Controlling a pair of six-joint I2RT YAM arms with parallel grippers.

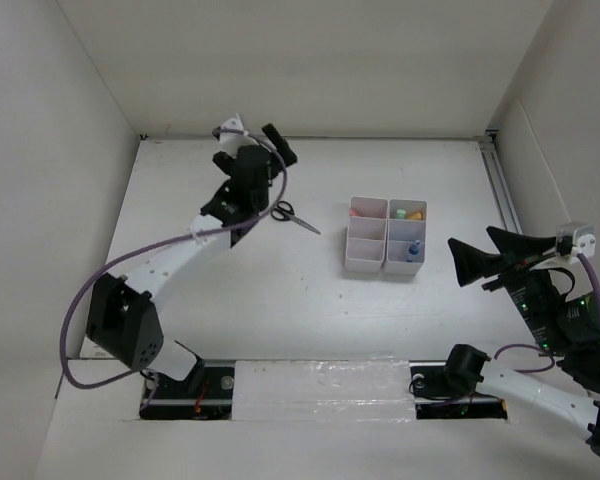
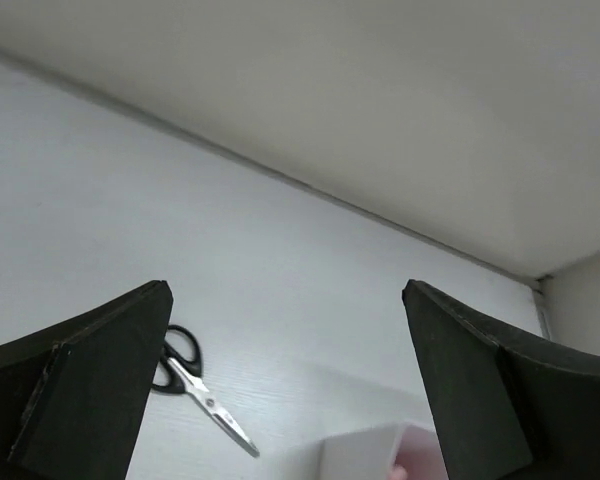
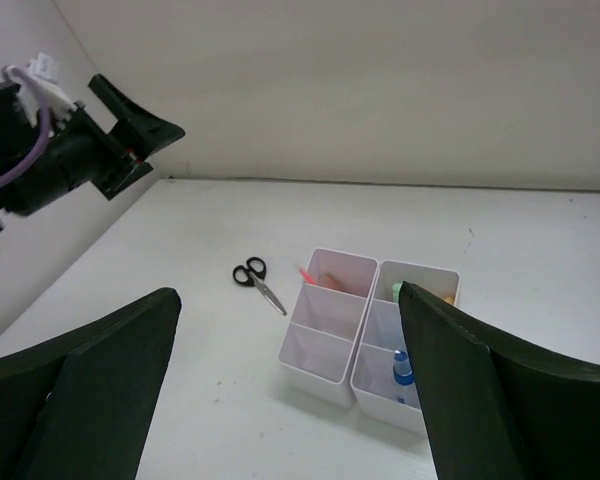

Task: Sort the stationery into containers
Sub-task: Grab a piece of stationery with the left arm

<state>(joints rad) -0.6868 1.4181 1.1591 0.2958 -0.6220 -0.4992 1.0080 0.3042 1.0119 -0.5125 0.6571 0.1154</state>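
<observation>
Black-handled scissors (image 1: pixel 296 215) (image 2: pixel 195 385) (image 3: pixel 258 283) lie flat on the white table, left of the containers. The containers are a white six-compartment organiser (image 1: pixel 386 236) (image 3: pixel 320 365) (image 2: pixel 365 455). Its far left cell holds red pens (image 1: pixel 358 211) (image 3: pixel 325 280). Green and orange highlighters (image 1: pixel 408 212) sit in the far right cell. A blue-capped tube (image 1: pixel 414 248) (image 3: pixel 404 368) stands in the near right cell. My left gripper (image 1: pixel 258 148) (image 2: pixel 286 295) (image 3: pixel 145 135) hangs open and empty, high above the table and up-left of the scissors. To the right of the organiser my right gripper (image 1: pixel 475 250) (image 3: pixel 288 293) is open and empty.
White walls enclose the table at the back, left and right. A metal rail (image 1: pixel 500 185) runs along the right edge. A shiny taped strip (image 1: pixel 320 385) covers the near edge between the two arm bases.
</observation>
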